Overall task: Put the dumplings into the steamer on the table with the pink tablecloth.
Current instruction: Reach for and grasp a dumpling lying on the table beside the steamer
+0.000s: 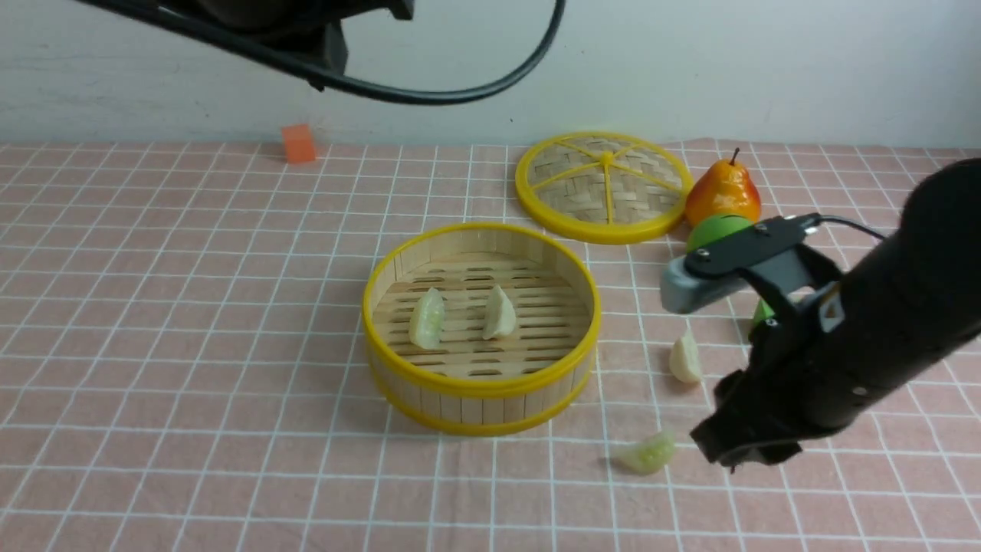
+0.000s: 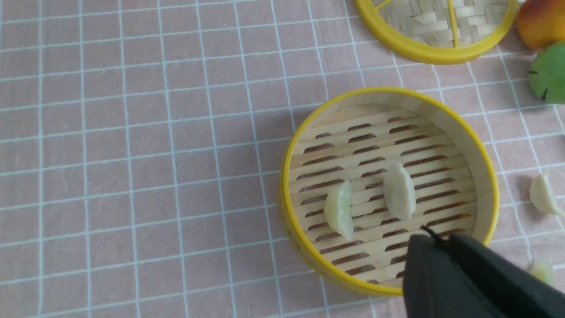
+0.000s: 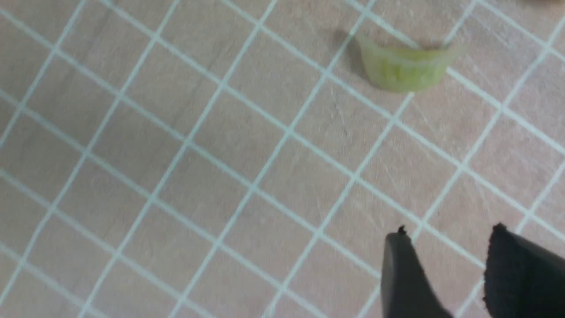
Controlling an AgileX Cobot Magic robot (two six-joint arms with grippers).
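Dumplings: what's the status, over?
Left hand shut, right hand open, both holding nothing. Two dumplings in steamer, two on cloth. Nothing blocking.

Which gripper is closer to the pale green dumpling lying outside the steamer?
The right. The right gripper hovers just beside that dumpling; the left gripper is farther off, raised above the steamer.

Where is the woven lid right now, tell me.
In the front view, the woven lid lies flat on the cloth right of centre, beyond the bamboo steamer and immediately left of the pear.
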